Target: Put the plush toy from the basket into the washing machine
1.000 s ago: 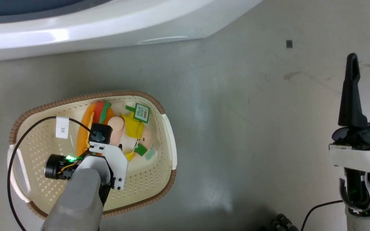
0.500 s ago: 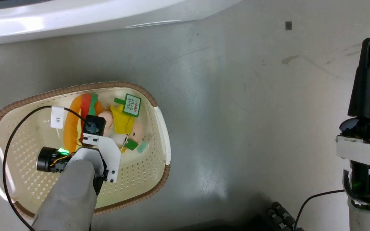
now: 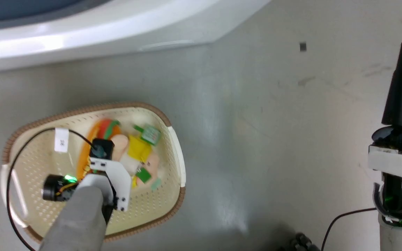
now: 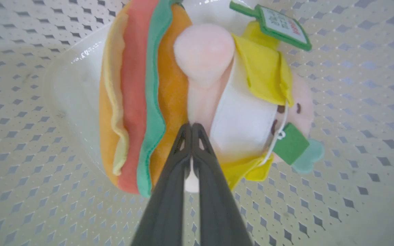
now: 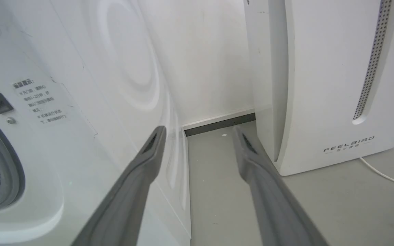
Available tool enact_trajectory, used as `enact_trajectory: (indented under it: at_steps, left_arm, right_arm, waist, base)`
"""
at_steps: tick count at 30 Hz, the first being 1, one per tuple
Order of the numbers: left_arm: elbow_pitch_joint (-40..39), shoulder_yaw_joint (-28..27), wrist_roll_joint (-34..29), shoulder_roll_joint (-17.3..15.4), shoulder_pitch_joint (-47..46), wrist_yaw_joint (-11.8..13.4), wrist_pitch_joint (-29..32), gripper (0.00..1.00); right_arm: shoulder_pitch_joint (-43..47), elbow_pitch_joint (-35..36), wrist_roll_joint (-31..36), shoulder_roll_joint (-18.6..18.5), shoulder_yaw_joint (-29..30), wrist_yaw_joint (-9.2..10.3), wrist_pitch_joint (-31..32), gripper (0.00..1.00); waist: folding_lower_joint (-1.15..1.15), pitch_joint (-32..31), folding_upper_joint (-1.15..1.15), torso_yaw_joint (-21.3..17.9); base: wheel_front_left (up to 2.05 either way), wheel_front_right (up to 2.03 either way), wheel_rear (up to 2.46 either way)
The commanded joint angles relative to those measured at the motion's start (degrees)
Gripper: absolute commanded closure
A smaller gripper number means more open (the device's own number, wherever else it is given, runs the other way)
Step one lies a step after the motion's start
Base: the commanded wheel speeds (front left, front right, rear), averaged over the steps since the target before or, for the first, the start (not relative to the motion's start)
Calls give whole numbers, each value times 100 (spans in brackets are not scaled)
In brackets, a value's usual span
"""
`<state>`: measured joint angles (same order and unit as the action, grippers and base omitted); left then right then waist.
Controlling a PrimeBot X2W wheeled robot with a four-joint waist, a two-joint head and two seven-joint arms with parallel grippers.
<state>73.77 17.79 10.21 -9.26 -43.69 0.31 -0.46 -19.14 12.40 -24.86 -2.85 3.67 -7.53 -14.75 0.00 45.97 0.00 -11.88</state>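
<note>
the toy is a soft doll with pink limbs, yellow-white clothes, an orange-red-green burger part and green tags. it lies on its side in the basket, long axis in line with the left gripper, whose tips pinch a pink limb. the right gripper stands spread beside the washer.

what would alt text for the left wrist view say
The left gripper, its two dark fingers closed tip to tip, appears to pinch the plush toy at its pale pink limb. The toy, with an orange, red and green burger part, yellow and white clothing and green tags, lies in the cream perforated basket.
</note>
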Motion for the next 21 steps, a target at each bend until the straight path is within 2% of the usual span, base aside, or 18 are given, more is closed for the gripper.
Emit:
enact_trajectory:
  at_steps: [1,13,21]
  left_arm:
    - [19,10,47,65,118,-60,-122,100]
    - [19,291,81,472,700,-375,-738,100]
    - [8,483,110,589,1189,-456,-1261,100]
  right_arm:
    - [75,-43,26,-3,9,4,-25,0]
    - [697,-258,310,-3,17,4,-25,0]
    - [1236,-358,395,-3,16,4,-25,0]
  waist:
    - [0,-410,0,137]
    - [0,-1797,0,693]
    - [0,-2661,0,979]
  base:
    - [0,0,0]
    - [0,0,0]
    - [0,0,0]
